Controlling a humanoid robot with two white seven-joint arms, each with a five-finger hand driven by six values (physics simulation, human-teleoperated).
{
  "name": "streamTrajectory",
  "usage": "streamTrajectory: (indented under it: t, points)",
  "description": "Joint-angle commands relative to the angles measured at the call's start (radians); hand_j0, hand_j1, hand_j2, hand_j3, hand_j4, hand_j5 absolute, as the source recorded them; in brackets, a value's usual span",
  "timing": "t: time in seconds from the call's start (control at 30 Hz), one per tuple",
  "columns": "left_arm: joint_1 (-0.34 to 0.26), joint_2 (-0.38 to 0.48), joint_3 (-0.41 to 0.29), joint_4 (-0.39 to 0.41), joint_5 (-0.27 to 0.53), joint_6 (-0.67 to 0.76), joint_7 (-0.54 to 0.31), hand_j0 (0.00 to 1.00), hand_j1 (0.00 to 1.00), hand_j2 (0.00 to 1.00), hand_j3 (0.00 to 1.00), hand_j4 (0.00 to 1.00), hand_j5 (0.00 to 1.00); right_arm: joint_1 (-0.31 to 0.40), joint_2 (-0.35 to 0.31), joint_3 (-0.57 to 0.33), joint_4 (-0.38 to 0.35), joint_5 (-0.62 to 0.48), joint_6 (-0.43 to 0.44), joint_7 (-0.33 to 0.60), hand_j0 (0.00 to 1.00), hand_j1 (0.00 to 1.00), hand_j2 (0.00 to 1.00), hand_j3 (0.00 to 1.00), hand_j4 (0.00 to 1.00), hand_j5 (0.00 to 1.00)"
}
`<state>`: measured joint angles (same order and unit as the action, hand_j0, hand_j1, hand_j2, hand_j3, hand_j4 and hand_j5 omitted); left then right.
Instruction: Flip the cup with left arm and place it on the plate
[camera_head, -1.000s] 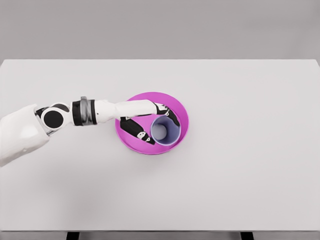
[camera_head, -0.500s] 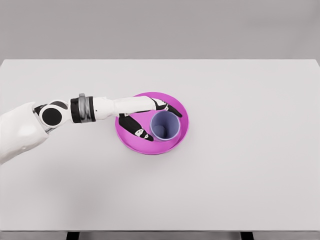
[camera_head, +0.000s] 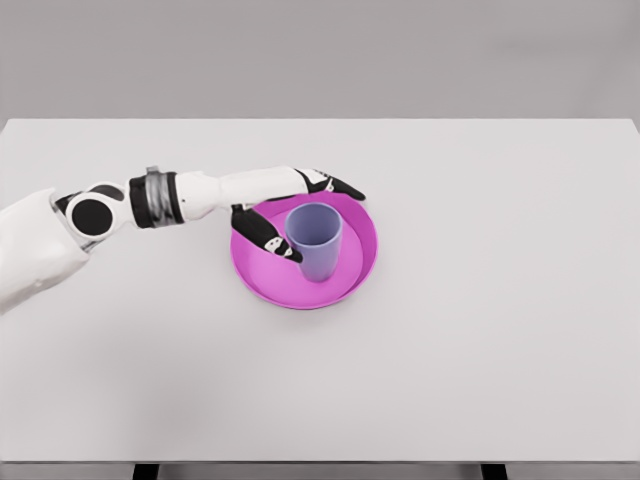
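On the magenta plate (camera_head: 352, 272) the lavender cup (camera_head: 314, 240) stands upright, its open mouth facing up, set a little right of the plate's middle. My left hand (camera_head: 296, 208) is just beside it on the left and far side: the fingers (camera_head: 340, 187) reach out straight along the plate's far rim, behind the cup, and my thumb (camera_head: 268, 238) lies over the plate's left part, pointing toward the cup's near-left wall. The hand is spread wide and has hold of nothing; I cannot tell for certain whether the thumb tip touches the cup's wall or stops just short of it. My forearm (camera_head: 215, 192) runs from the hand back to the left, past the grey wrist band and the black-and-white joint, to the white upper arm at the picture's left edge. The plate rests flat on the white desk (camera_head: 500, 330), a little left of its middle.
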<state>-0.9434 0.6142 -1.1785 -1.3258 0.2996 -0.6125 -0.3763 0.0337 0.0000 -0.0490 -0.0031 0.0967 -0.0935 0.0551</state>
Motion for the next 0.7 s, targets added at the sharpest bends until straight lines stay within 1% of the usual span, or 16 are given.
streamTrajectory:
  t: [0.0,0.1,0.2,0.27,0.37,0.43,0.5,0.53,0.6,0.67]
  points:
    - [0.000,0.006,0.022,-0.001,0.007,0.002,-0.001,0.96,0.96,0.96,0.96,0.96,0.96,0.000,0.000,0.000,0.000,0.000,0.000,0.000,1.00,1.00,1.00,1.00,1.00,1.00]
    - [0.006,0.050,0.043,0.000,0.006,0.002,-0.001,1.00,1.00,1.00,1.00,1.00,1.00,0.000,0.000,0.000,0.000,0.000,0.000,0.000,1.00,1.00,1.00,1.00,1.00,1.00]
    - [0.011,0.088,0.062,-0.001,0.001,0.002,-0.001,1.00,1.00,1.00,1.00,1.00,1.00,0.000,0.000,0.000,0.000,0.000,0.000,0.000,1.00,1.00,1.00,1.00,1.00,1.00]
    - [0.011,0.110,0.062,-0.001,-0.002,0.002,-0.001,1.00,1.00,1.00,1.00,1.00,1.00,0.000,0.000,0.000,0.000,0.000,0.000,0.000,1.00,1.00,1.00,1.00,1.00,1.00]
    - [0.011,0.167,0.063,0.005,-0.007,0.002,-0.006,1.00,1.00,1.00,1.00,1.00,1.00,0.000,0.000,0.000,0.000,0.000,0.000,0.000,1.00,1.00,1.00,1.00,1.00,1.00]
    - [0.044,0.200,0.089,0.013,-0.011,0.002,-0.010,1.00,1.00,1.00,1.00,1.00,1.00,0.000,0.000,0.000,0.000,0.000,0.000,0.000,1.00,1.00,1.00,1.00,1.00,1.00]
    - [0.155,0.255,0.198,0.014,-0.011,0.002,-0.013,1.00,1.00,1.00,1.00,1.00,1.00,0.000,0.000,0.000,0.000,0.000,0.000,0.000,1.00,1.00,1.00,1.00,1.00,1.00]
    - [0.192,0.268,0.241,0.014,-0.016,0.002,-0.013,1.00,1.00,1.00,1.00,1.00,1.00,0.000,0.000,0.000,0.000,0.000,0.000,0.000,1.00,1.00,1.00,1.00,1.00,1.00]
    - [0.195,0.300,0.263,0.014,-0.046,0.002,-0.013,1.00,1.00,1.00,1.00,1.00,1.00,0.000,0.000,0.000,0.000,0.000,0.000,0.000,1.00,1.00,1.00,1.00,1.00,1.00]
    - [0.199,0.312,0.275,0.017,-0.048,0.002,-0.013,1.00,1.00,1.00,1.00,1.00,1.00,0.000,0.000,0.000,0.000,0.000,0.000,0.000,1.00,1.00,1.00,1.00,1.00,1.00]
